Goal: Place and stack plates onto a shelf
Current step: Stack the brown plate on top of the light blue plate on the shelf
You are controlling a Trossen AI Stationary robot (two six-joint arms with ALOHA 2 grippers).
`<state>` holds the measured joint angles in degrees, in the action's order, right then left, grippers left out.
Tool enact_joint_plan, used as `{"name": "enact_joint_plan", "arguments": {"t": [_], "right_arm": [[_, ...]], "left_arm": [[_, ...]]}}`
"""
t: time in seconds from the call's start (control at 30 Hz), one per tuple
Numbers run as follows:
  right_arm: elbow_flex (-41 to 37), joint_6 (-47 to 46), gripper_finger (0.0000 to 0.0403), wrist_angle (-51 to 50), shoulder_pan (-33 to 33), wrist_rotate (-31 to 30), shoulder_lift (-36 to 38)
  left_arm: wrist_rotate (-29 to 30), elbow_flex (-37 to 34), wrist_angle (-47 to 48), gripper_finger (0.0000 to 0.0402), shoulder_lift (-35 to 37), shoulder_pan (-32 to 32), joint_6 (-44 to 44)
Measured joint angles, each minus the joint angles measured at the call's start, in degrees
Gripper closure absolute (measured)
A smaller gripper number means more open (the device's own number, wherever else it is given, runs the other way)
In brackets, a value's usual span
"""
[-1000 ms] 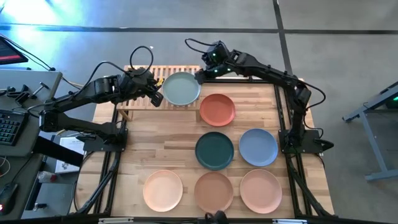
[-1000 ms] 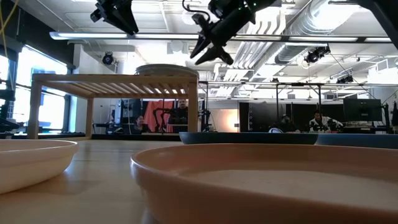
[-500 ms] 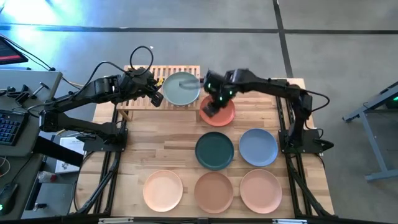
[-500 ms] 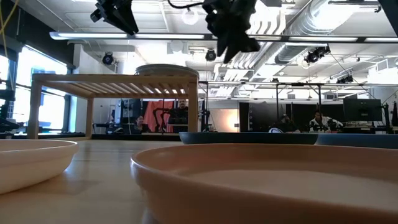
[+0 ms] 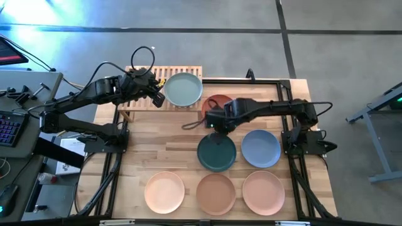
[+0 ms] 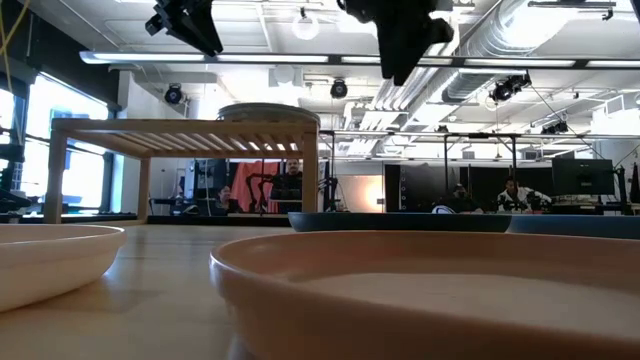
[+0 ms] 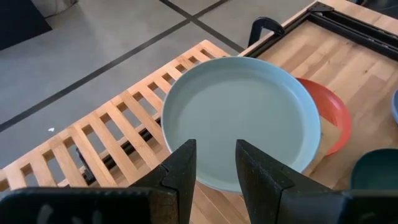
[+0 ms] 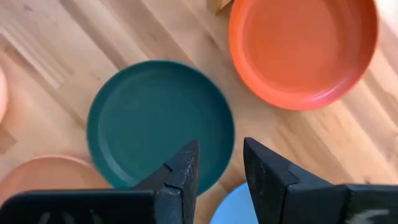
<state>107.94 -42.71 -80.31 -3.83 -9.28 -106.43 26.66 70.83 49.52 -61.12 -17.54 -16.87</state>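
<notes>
A sage green plate (image 5: 183,89) rests on the right end of the light-wood shelf (image 5: 141,100), seen also in the left wrist view as the plate (image 7: 242,121) on the slats (image 7: 106,137). My left gripper (image 5: 157,95) hovers open just left of it, nothing between its fingers (image 7: 214,149). My right gripper (image 5: 213,123) hangs open, pointing down, above the gap between the terracotta red plate (image 8: 305,50) and the dark teal plate (image 8: 158,121), touching neither. Both plates lie flat on the table.
A light blue plate (image 5: 260,149) lies right of the teal one. Peach (image 5: 164,191), tan (image 5: 215,193) and pink (image 5: 264,193) plates line the near edge. The shelf's left half (image 5: 135,78) is bare. A dark frame (image 5: 276,85) borders the table's far right.
My right gripper has swung from the far edge beside the shelf's plate toward the near edge, passing over the red plate, and has tipped to point steeply down. It now hangs between the red and teal plates. No plate has moved.
</notes>
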Motion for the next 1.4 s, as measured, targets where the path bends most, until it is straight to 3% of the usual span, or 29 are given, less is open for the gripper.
{"name": "enact_joint_plan", "arguments": {"t": [0.47,0.73,0.97,1.4], "right_arm": [[-0.4,-8.7,0.03,-9.5,-9.8,-4.9,0.0],[-8.4,-8.5,0.03,-8.6,-14.3,0.0,0.7],[-18.3,-8.9,0.03,0.4,-17.2,7.7,3.2],[-28.4,-12.9,0.03,22.6,-21.5,12.7,4.0]], "left_arm": [[-0.2,0.0,0.0,0.0302,0.0,0.0,-4.1],[-6.9,0.0,0.1,0.0302,-0.5,0.0,-7.5],[-17.0,0.0,0.2,0.0302,-1.8,1.8,-11.5],[-17.8,0.0,0.2,0.0302,-5.8,8.1,-16.0]]}}
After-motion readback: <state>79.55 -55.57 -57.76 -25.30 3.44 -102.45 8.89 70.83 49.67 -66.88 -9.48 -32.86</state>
